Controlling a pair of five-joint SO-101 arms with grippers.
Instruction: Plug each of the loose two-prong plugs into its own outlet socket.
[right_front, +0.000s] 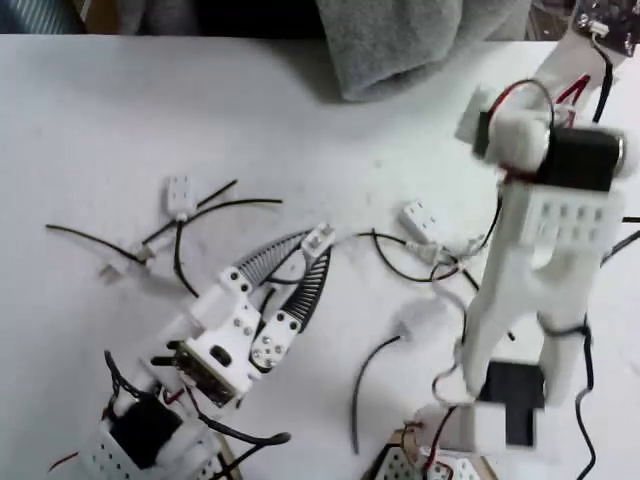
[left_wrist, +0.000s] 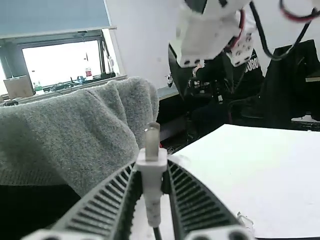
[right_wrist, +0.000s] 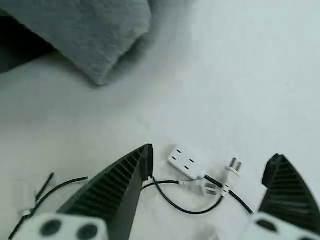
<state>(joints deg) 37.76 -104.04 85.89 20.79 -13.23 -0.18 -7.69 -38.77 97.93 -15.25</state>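
My left gripper (right_front: 318, 244) is shut on a white two-prong plug (right_front: 319, 237) at the table's middle, its black cable running back between the fingers. In the left wrist view the plug (left_wrist: 151, 160) stands upright between the ribbed fingers (left_wrist: 112, 200), prongs outward. A white outlet socket (right_front: 422, 220) lies to its right, and another outlet (right_front: 180, 195) lies at the left. My right gripper (right_wrist: 211, 156) hangs open above the right outlet (right_wrist: 187, 162) and a loose plug (right_wrist: 232, 165). Another loose plug (right_front: 410, 328) on a black cable lies near the front.
A grey cloth (right_front: 410, 40) drapes over the table's far edge. The raised right arm (right_front: 540, 250) covers the right side. Black cables (right_front: 225, 208) and a small white plug (right_front: 125, 262) lie at the left. A tangle of black cables (right_front: 445, 258) sits by the right outlet.
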